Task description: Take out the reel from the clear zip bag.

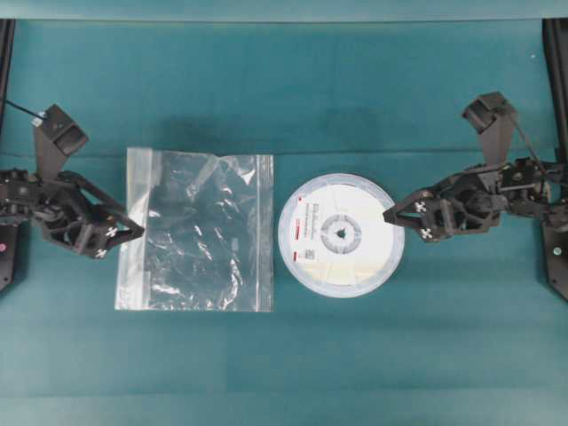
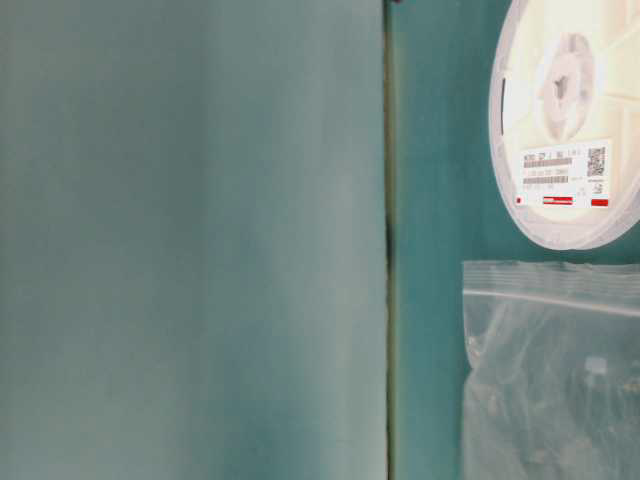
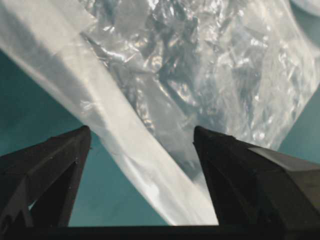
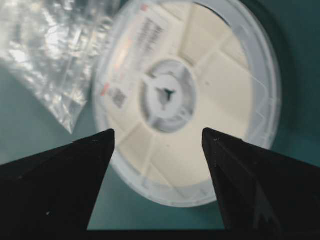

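White reel (image 1: 341, 234) flat, beside empty crinkled clear zip bag (image 1: 195, 231)

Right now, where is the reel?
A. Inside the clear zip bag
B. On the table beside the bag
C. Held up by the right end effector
B: the reel lies flat on the table, apart from the empty clear zip bag.

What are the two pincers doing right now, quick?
Left pincer: open, holding nothing, at the edge of the clear zip bag.
Right pincer: open, holding nothing, over the rim of the reel.
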Motion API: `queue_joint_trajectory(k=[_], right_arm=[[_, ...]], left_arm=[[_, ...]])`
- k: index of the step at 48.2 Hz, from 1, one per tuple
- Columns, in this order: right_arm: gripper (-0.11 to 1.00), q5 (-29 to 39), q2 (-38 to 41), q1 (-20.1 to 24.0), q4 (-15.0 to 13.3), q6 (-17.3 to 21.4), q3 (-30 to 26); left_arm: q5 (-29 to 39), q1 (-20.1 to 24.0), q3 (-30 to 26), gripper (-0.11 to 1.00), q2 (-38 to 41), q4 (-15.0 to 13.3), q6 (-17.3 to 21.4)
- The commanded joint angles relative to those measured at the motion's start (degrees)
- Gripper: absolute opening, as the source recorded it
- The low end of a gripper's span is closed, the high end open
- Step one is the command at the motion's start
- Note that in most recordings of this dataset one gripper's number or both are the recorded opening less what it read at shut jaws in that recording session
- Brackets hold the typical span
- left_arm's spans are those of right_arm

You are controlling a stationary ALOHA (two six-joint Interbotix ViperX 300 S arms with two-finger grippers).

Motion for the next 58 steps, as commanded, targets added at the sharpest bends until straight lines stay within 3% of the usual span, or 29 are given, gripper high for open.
queue_joint_trajectory(k=[1, 10, 32, 42, 58], right_arm=[[0.85, 0.0, -1.76, -0.09, -0.35, -1.85, -0.7], [0.85, 0.97, -3.69, -0.09, -1.32, -6.15, -0.7], [0.85, 1.49, -9.93, 0.18, -9.23, -19.34, -1.32], [0.85, 1.49, -13.36, 1.41, -13.45, -24.7, -1.14], [0.85, 1.85, -18.11, 3.08, -14.41, -30.06, -0.79]], left_arm=[[2.55, -0.09, -1.23, 0.89, -3.52, 0.18, 1.67], [4.13, 0.0, -1.14, 0.89, -10.9, 0.18, 6.86], [7.56, -0.09, -1.49, 0.89, -24.17, 0.18, 26.72], [7.65, -0.09, -1.58, 0.89, -24.87, 0.18, 28.65], [7.73, -0.09, -2.02, 0.89, -26.37, 0.18, 29.18]])
